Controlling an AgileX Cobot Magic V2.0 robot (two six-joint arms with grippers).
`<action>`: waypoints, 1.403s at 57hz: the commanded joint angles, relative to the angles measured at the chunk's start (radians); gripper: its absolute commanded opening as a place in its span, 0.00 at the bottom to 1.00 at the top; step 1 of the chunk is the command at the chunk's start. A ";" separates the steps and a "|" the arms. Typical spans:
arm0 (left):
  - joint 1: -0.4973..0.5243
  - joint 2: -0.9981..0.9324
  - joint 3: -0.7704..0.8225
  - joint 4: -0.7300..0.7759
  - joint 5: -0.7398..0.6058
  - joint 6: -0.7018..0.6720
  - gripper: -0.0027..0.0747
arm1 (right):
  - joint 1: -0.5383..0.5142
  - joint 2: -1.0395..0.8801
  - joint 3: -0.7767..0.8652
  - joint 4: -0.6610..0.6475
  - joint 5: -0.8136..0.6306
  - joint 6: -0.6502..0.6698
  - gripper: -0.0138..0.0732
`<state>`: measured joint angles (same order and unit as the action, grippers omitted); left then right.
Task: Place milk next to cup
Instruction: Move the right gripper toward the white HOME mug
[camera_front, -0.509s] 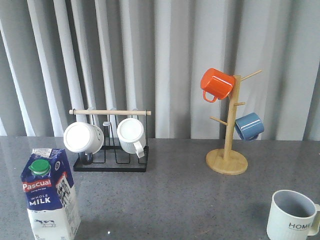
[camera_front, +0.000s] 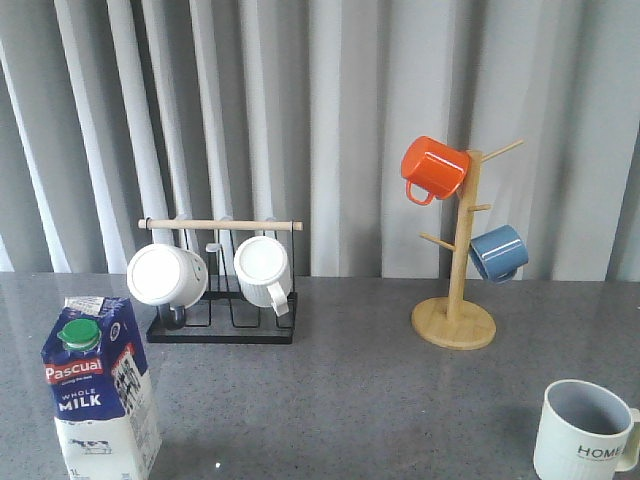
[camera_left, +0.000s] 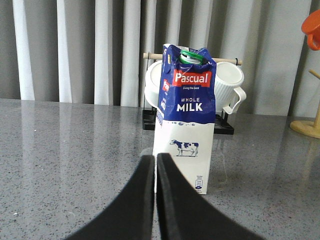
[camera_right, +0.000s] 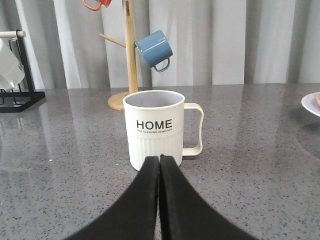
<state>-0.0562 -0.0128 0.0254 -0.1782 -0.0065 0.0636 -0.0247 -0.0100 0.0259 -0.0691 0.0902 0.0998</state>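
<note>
Both pincers are sitting pressed together and holding nothing. Our left pincer (camera_left: 155, 165) is facing the milk (camera_front: 98, 388), its tips just short of the carton, low on the side with the cow picture. Our right pincer (camera_right: 159, 167) is facing the cup (camera_front: 586, 432), its tips near the ribbed lower wall.

We are seeing the milk standing upright on the table (camera_front: 340, 400) at the front left, long axis vertical, green cap on top. In the front view its "Pascual" banner is facing forward and a little to the right; from the left wrist the printed face is looking straight at us.

We are seeing the cup standing upright at the front right, mouth up, "HOME" toward the camera and handle pointing right. Milk and cup are sitting well apart, at opposite ends of the table.

Behind the milk a black rack (camera_front: 222, 318) is holding two white mugs (camera_front: 166, 275) on their sides. Behind the cup a wooden tree (camera_front: 455, 300) is carrying an orange mug (camera_front: 434, 168) and a blue mug (camera_front: 498, 252).
</note>
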 joint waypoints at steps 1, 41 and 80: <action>-0.001 -0.010 -0.016 0.000 -0.064 -0.006 0.03 | 0.000 -0.013 0.010 -0.010 -0.071 -0.007 0.15; -0.001 -0.007 -0.077 -0.112 -0.252 -0.057 0.03 | 0.000 -0.007 -0.019 0.039 -0.544 0.172 0.15; -0.074 0.620 -0.607 -0.123 -0.002 0.201 0.03 | 0.001 0.670 -0.572 0.124 0.054 -0.141 0.15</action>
<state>-0.1218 0.5990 -0.5488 -0.2900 0.0557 0.2657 -0.0247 0.6457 -0.5110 0.0231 0.2380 -0.0552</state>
